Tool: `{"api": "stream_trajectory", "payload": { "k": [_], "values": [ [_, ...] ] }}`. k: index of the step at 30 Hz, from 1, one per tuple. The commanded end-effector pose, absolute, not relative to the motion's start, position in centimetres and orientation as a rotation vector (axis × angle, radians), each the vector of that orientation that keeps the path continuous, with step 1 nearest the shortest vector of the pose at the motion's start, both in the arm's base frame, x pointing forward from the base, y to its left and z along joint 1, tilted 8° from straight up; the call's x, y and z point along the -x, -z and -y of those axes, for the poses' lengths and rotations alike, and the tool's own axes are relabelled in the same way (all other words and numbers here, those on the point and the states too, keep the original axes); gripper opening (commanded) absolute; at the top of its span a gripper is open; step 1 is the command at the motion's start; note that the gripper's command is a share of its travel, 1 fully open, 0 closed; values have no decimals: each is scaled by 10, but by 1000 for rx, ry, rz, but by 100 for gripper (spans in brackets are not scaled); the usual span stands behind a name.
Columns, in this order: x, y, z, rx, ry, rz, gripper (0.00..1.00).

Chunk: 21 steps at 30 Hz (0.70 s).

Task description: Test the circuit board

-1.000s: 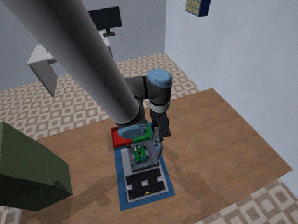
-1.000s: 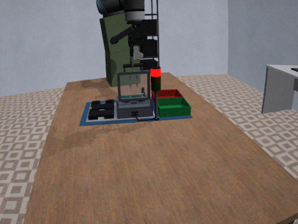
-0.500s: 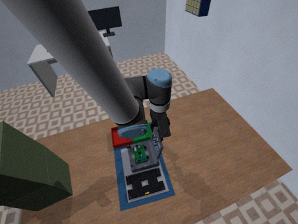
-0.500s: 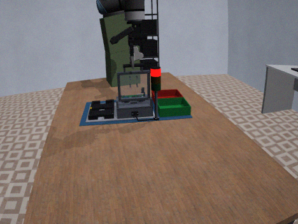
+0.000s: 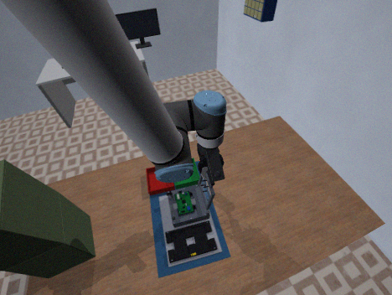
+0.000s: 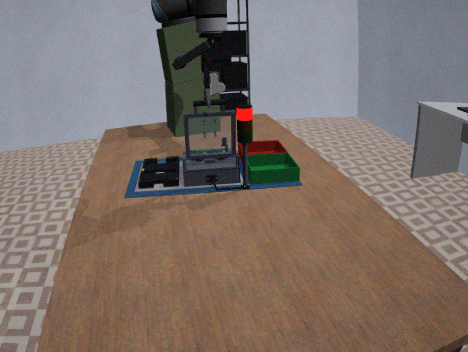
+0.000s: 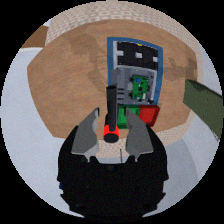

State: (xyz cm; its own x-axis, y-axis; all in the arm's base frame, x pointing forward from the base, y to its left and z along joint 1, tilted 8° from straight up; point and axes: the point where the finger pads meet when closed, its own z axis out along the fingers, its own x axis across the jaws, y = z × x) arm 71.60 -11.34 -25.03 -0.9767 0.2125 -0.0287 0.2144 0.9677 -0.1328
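Observation:
The green circuit board (image 5: pixel 184 204) (image 7: pixel 140 86) lies flat in the grey tester (image 5: pixel 198 217) (image 6: pixel 210 175), component side up. The tester's clear lid (image 6: pixel 185 135) stands upright and open. The signal light (image 6: pixel 244 114) (image 7: pixel 110 132) on its black pole glows red. My gripper (image 5: pixel 207 184) (image 6: pixel 212 95) (image 7: pixel 111 107) hangs above the tester's lid side, its fingers partly apart with nothing between them. The red bin (image 5: pixel 156 184) (image 6: pixel 262 146) (image 7: pixel 148 114) and the green bin (image 5: pixel 188 181) (image 6: pixel 272 172) stand side by side beyond the tester.
The black tray (image 5: pixel 193 245) (image 6: pixel 160 172) (image 7: pixel 137 52) sits on the blue mat (image 5: pixel 161 251) next to the tester. A dark green box (image 5: pixel 38 226) stands at the table's edge. My arm's thick link crosses above the bins.

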Motion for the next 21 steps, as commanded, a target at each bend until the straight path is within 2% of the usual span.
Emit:
{"api": "stream_trajectory", "payload": {
  "k": [1, 21],
  "values": [
    [-717, 250, 113, -336, 212, -3101, 30],
    [-717, 226, 110, -336, 212, -3101, 30]
  ]
}}
